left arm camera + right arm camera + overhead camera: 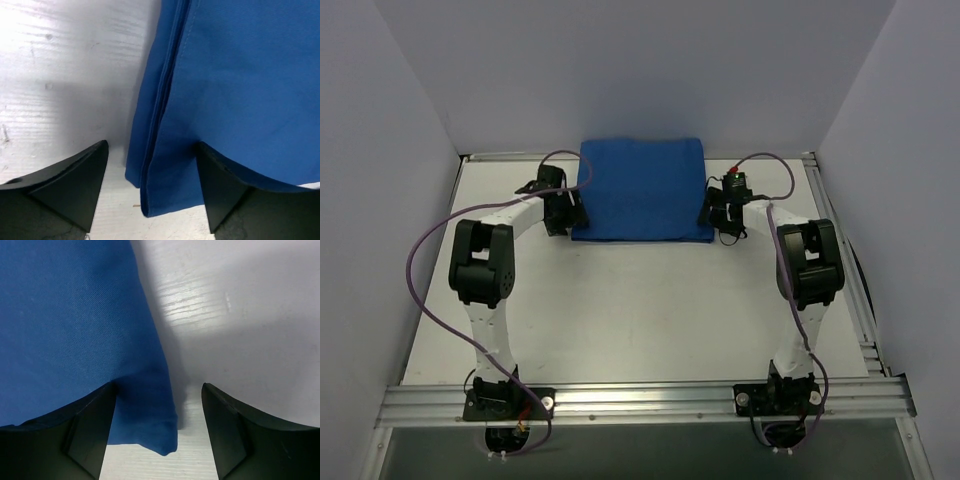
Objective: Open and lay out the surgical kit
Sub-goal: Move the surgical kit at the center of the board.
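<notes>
Left jaws and right jaws are held apart, set astride the near-left and near-right corners of the folded blue cloth wrap [642,190], which is laid midway along the far edge of the bench [620,320].

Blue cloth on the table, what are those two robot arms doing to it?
The robot is starting on a folded blue cloth bundle on the white table, with a gripper at each end. The left gripper is open around the bundle's left edge, the right gripper open around its right corner. Neither is pinching it yet. The bundle is wrapped shut, so nothing inside shows.
</notes>
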You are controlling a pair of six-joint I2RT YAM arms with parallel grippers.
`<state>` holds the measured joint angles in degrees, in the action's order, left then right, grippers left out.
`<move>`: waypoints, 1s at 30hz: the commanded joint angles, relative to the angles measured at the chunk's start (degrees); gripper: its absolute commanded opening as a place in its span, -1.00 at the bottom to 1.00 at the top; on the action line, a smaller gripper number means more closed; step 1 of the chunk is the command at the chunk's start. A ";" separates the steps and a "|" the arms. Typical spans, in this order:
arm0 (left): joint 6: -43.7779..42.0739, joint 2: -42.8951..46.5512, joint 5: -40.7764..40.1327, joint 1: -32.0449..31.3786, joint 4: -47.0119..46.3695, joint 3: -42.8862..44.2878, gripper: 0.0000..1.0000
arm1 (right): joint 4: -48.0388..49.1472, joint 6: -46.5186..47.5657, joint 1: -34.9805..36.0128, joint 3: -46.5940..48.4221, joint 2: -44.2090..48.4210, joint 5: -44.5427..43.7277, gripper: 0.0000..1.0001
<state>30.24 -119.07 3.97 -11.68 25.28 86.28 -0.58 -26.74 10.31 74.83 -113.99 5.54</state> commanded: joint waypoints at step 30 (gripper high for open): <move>2.98 18.33 -4.93 -0.01 2.58 -28.08 -0.95 | -1.88 -2.87 2.70 -27.78 21.00 -1.06 -1.00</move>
<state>32.36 -103.90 6.46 -12.84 18.33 63.31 5.72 -29.58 13.39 51.16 -97.17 9.06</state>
